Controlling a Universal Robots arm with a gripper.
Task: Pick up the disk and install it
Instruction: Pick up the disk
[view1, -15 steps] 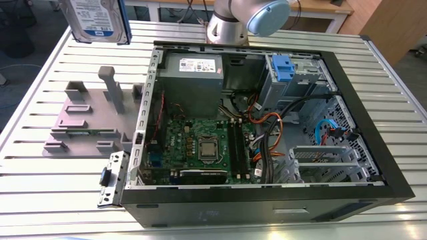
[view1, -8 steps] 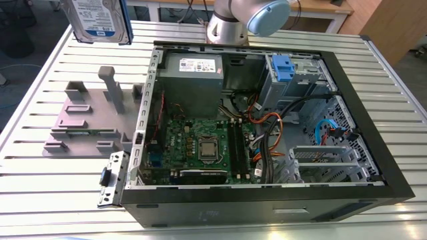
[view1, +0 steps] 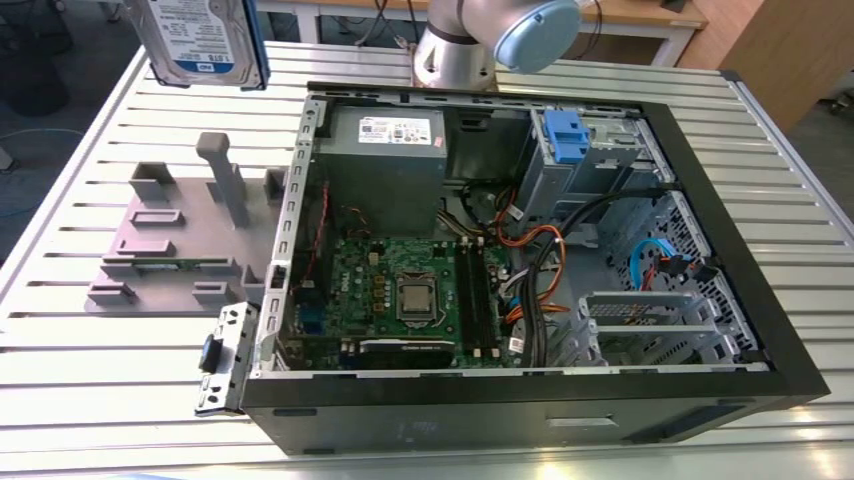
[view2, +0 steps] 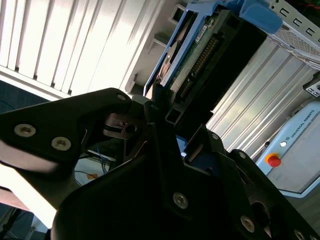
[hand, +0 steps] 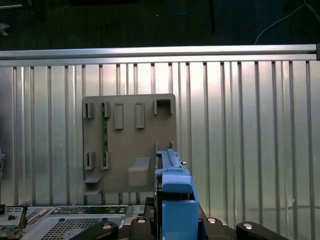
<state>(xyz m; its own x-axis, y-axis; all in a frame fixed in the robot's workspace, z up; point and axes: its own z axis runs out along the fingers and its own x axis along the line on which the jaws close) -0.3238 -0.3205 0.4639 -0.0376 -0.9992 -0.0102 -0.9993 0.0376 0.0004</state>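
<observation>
- Gripper (view2: 161, 112) is clamped on the disk (view2: 200, 47), gripping one short edge so the rest hangs free.
- In the exterior view the disk (view1: 200, 40) hangs upright, high over the slatted table (view1: 80, 150) and clear of the grey stand (view1: 187, 235) and its posts.
- PC case (view1: 534, 240) lies open on its side, so the blue-tabbed drive cage (view1: 587, 150) is reachable from above.

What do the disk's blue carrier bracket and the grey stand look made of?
The carrier bracket on the disk: probably moulded plastic, uniform matte blue. The grey stand: likely plastic too, dull even grey with moulded slots and posts. Neither shows the table's metallic shine.
</observation>
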